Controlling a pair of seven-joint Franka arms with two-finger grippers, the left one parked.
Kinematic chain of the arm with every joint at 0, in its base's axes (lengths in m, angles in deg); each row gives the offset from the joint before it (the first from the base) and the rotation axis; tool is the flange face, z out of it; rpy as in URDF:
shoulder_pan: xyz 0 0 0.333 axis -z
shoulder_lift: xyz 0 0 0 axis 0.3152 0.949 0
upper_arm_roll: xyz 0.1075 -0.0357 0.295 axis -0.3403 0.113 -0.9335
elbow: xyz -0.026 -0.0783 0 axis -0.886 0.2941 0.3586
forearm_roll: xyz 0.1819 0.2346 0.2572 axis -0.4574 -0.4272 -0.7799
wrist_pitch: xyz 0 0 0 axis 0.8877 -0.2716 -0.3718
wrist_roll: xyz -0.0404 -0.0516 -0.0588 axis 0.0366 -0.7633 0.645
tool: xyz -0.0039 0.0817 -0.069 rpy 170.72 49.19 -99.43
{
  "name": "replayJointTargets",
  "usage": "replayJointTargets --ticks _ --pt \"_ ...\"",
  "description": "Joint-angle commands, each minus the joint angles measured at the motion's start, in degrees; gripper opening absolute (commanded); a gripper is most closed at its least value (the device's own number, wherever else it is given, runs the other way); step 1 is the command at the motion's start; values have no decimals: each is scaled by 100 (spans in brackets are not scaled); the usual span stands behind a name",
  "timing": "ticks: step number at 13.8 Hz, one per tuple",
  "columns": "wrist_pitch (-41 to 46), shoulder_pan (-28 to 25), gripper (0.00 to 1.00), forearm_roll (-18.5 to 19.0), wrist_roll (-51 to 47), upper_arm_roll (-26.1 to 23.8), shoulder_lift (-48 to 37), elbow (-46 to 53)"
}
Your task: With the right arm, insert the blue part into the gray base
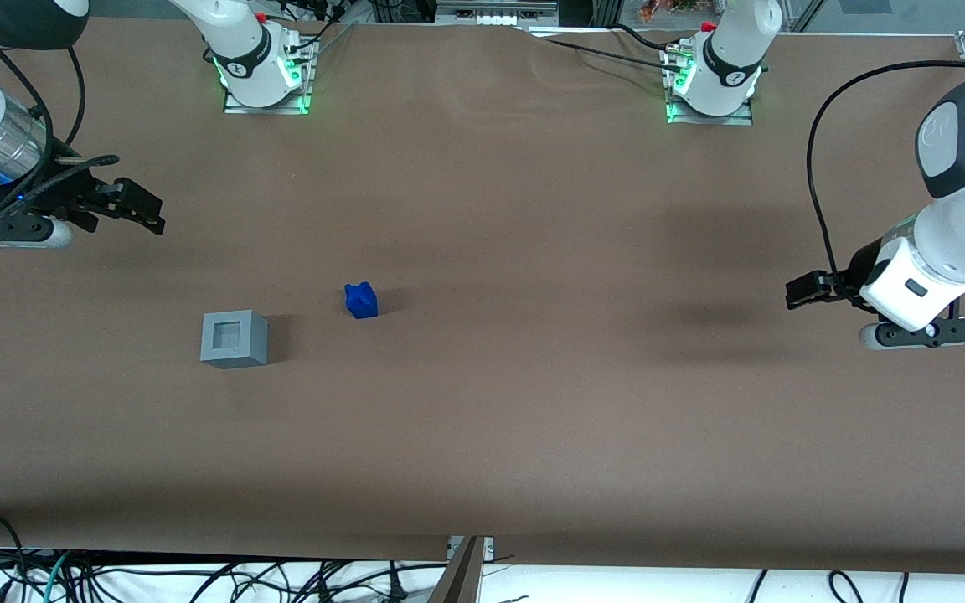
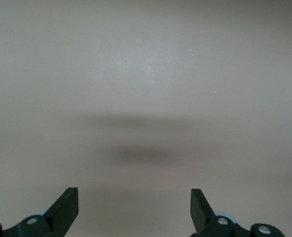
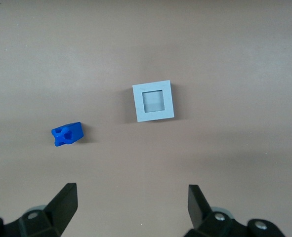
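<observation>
— So, how far is the task?

— Nothing is done yet. The small bright blue plastic block (image 1: pixel 361 301) lies on the brown table (image 1: pixel 533 251), near the light gray cube-like base (image 1: pixel 234 339) but apart from it. The square recess is empty.

— And the black two-finger gripper (image 1: pixel 143 209)?

— It hangs above the table toward the working arm's end, fingers (image 3: pixel 64 202) spread wide, holding nothing. Grasping and inserting remain.

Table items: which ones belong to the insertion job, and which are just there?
Job: blue part; gray base, recess empty; right arm's gripper, open, held above the table apart from both.
Just there: brown table cover; loose cables along the table's edge.
</observation>
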Motion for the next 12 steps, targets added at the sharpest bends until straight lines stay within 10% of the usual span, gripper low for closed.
replayJointTargets --ticks 1,12 --pt "292 108 99 59 40 -112 1 130" --pt "303 108 99 51 198 -104 27 112"
